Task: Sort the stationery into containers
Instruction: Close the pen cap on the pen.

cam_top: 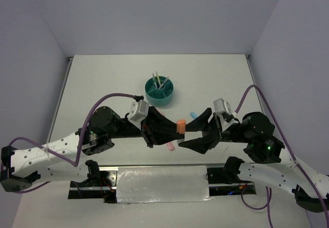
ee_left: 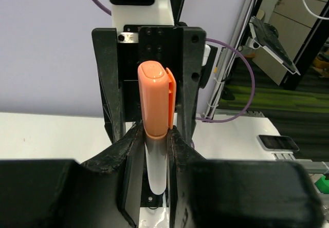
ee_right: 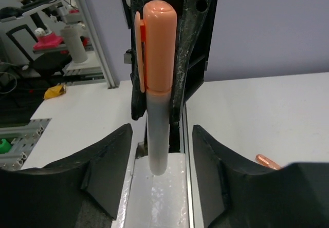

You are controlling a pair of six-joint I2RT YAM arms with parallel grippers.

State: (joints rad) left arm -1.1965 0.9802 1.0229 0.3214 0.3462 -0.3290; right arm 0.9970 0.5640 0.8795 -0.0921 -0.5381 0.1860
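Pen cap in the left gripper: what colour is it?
Orange cap, on a whitish pen. It shows best in the left wrist view.

A robotics lab: a white desk boxed in by bare lilac walls, with two arms and purple cables at the lower edge. The wrist views show an aluminium post and office chair at upper left, and a mounted screen at upper right.

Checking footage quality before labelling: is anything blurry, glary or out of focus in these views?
Top external: even light, faint shadows on the table. Left wrist: orange-capped marker sharp, left gripper's fingers nearest the lens soft. Right wrist: marker sharp.
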